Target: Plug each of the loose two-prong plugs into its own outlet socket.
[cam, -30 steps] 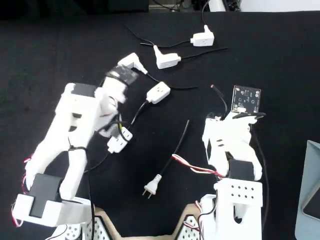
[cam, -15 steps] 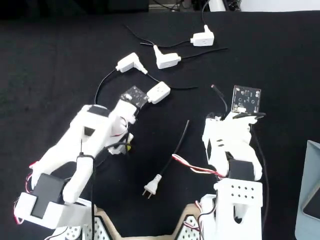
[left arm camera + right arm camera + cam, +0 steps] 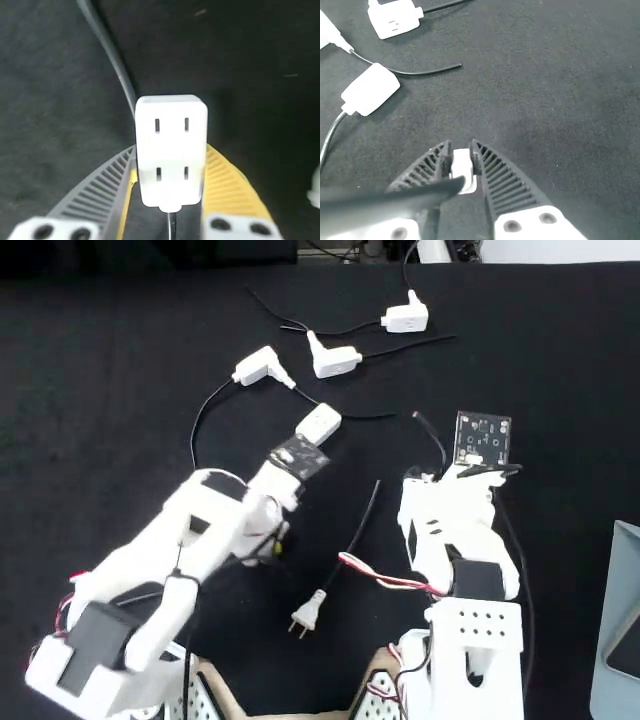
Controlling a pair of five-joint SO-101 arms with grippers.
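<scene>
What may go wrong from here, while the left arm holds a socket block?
1. The left gripper clamps only one half of the outlet socket, so it may tilt when a plug is pushed in.
2. A black cable crosses the right gripper, shut on a white piece; it may snag.
3. The loose plug lies near the left arm, which may sweep it.

My left arm stretches forward on a diagonal, left pincer clamped on a white socket block; my right arm sits folded near its base, right pincer pinching a small white piece.
</scene>
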